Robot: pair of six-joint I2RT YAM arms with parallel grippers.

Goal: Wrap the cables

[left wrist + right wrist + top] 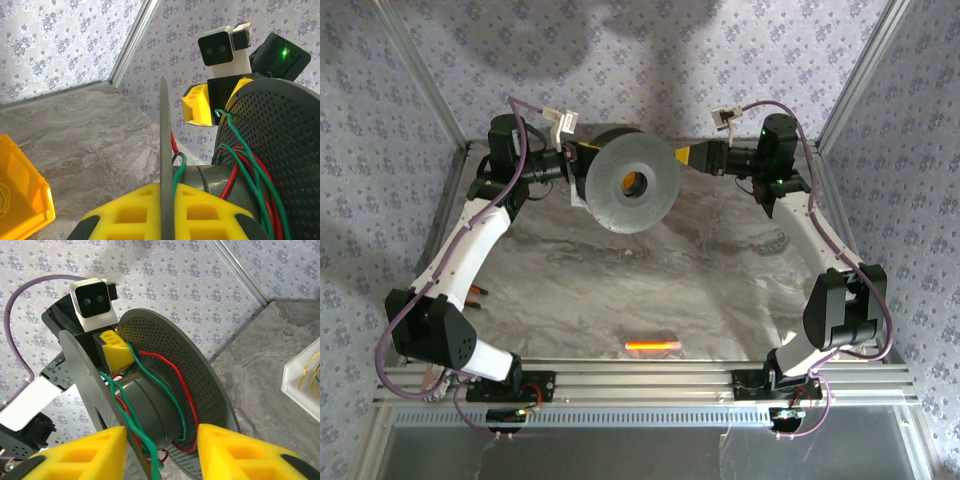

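A dark grey perforated spool (633, 185) hangs above the back of the table between both arms. Thin green cable (165, 390) loops loosely round its hub (150, 405) alongside a red wire (175, 370); green strands (250, 165) also run over the hub in the left wrist view. My left gripper (578, 158) is shut on the thin edge of one flange (164, 150), with a green loop pressed beside it at the yellow fingertips (165, 187). My right gripper (685, 157) reaches the spool from the other side, its yellow jaws (162, 432) set around the edge of one flange.
A yellow bin (20, 185) sits on the marble table below the spool. A white tray (305, 385) holding yellow wire lies left of the middle. An orange bar (652, 345) lies near the front edge. Aluminium frame posts and patterned walls close in the back corners.
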